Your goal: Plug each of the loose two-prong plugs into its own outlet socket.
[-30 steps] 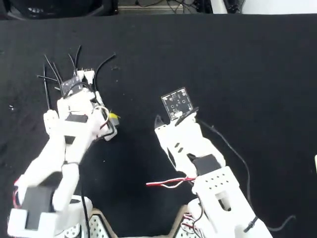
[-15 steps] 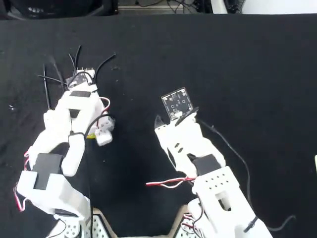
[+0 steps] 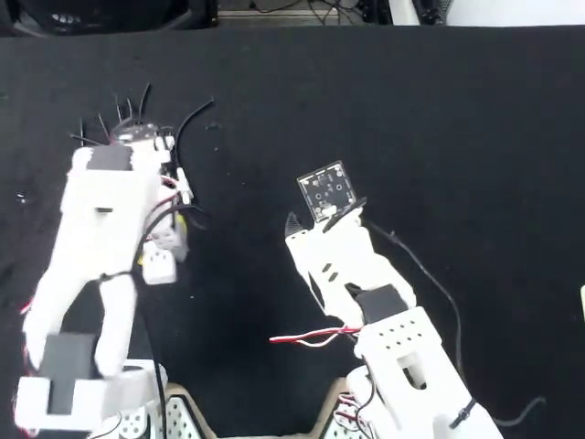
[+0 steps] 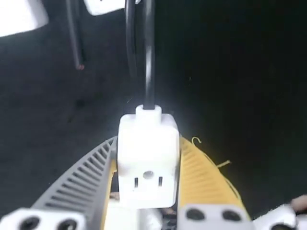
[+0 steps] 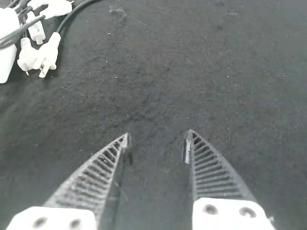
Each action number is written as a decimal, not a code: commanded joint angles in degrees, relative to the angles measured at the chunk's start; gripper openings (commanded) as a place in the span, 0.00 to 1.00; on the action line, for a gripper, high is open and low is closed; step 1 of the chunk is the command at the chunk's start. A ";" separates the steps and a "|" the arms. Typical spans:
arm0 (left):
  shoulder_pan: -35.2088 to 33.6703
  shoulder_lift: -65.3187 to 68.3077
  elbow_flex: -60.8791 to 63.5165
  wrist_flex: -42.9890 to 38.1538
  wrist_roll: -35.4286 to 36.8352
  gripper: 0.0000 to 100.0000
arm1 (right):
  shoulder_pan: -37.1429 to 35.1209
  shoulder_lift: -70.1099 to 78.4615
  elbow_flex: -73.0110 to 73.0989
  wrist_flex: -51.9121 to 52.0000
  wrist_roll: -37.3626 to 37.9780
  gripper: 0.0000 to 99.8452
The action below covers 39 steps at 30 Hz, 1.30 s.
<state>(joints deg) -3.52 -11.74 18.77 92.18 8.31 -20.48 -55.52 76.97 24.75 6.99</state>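
White outlet socket with black cord clamped in left tool, right tool spread apart over black tabletop, two-prong plugs lying farther off.

White left arm and right arm, black motor blocks, red-white cables, ribbed grey and yellow jaws.

Stretching out as a black, cloth-covered counter speckled with lint, backing onto dark gear and tangled cables past the far edge, meeting a white surface beyond the far right corner, showing a pale sliver at the right edge.
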 commanded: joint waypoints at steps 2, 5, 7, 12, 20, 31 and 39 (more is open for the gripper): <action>-5.23 -12.75 -6.02 7.47 -19.43 0.03 | -0.18 0.66 -0.22 -1.58 -0.26 0.17; -8.75 -17.85 -4.26 7.38 -34.55 0.03 | -0.09 0.66 -0.22 -1.58 -0.26 0.17; -9.71 -20.48 -1.63 7.30 -43.25 0.03 | -0.09 0.66 -0.22 -1.58 -0.26 0.17; -10.77 -25.32 3.21 7.21 -52.75 0.03 | -0.09 0.66 -0.22 -1.58 -0.26 0.17; -17.54 -28.48 4.97 7.12 -43.08 0.03 | 0.00 0.40 -0.22 -1.58 -0.26 0.17; 5.85 -8.00 14.64 -6.33 -25.93 0.03 | 7.47 0.31 -0.57 -2.90 -0.70 0.17; 21.58 6.15 12.00 -6.59 -25.85 0.22 | 8.18 0.57 -0.22 -4.13 -0.53 0.17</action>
<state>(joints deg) 13.71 -10.77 35.47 86.11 -18.15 -13.36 -55.52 76.97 22.29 6.99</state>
